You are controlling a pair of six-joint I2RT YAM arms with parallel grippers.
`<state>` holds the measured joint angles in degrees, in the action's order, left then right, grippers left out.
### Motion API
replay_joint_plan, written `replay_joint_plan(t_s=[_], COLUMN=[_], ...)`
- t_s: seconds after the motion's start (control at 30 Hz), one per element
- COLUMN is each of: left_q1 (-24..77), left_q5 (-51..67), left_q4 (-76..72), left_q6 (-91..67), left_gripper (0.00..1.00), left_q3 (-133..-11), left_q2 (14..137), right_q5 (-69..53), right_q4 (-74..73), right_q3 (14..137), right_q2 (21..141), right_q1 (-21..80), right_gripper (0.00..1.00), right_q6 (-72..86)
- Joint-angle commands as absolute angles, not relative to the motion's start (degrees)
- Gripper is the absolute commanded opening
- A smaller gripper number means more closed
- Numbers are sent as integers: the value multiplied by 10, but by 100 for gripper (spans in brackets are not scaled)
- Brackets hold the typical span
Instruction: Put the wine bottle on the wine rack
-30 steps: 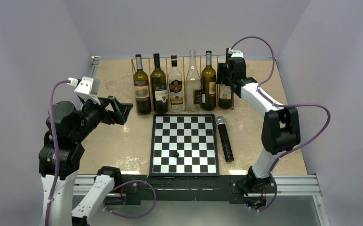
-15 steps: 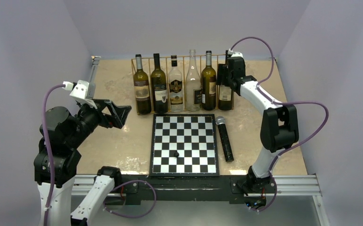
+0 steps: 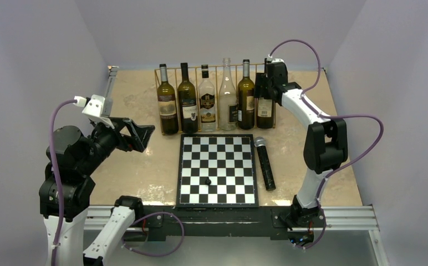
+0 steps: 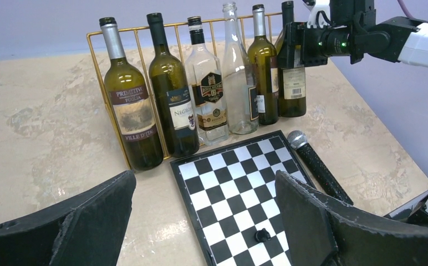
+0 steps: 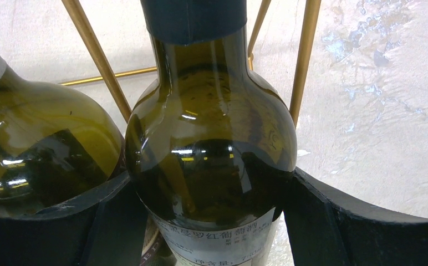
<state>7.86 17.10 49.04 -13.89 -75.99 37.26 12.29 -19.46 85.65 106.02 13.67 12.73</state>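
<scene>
The wine bottle (image 3: pixel 265 108), dark green with a white label, stands upright at the right end of the row of bottles. My right gripper (image 3: pixel 263 87) is shut on it just below the shoulder, with a black finger (image 5: pixel 334 216) pressed on each side of the glass (image 5: pixel 212 155). The gold wire wine rack (image 3: pixel 157 83) runs along the back, and its bars (image 5: pixel 306 55) stand right behind the held bottle. From the left wrist, the bottle (image 4: pixel 293 83) sits beside the rack's (image 4: pixel 92 41) last bottle. My left gripper (image 3: pixel 145 132) hangs open and empty over the table's left side.
Several other bottles (image 3: pixel 207 100) fill the rack. A black-and-white chessboard (image 3: pixel 217 169) lies in front of it with one small black piece (image 3: pixel 207 180) on it. A black microphone (image 3: pixel 265 163) lies right of the board.
The right arm has kept the held bottle almost still at the rack's right end. The left arm drew back a little to the left, then stayed still.
</scene>
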Motion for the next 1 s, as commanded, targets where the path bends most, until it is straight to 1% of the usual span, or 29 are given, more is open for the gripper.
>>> replay_joint_plan(t_s=[0.0,0.4,0.47,0.5,0.6,0.97], left_q1=[78,78,78,78,78,78], left_q5=[171,173,173,173,173,177], left_q4=[488,482,483,482,483,479], left_q6=[-127,-127,-127,-127,-127,-129], left_gripper=[99,99,99,99,99,99], left_q3=[-783,-779,-779,-780,-780,-780], left_q2=[369,370,370,370,371,374], right_q5=[117,119,130,134,137,148], right_q4=[-154,-158,-157,-155,-141,-130], right_q3=[898,880,875,870,854,833], right_q2=[1070,1065,1062,1058,1046,999], right_q1=[135,135,135,135,135,135], right_gripper=[13,43,54,57,62,74], right_q6=[131,138,145,147,148,140])
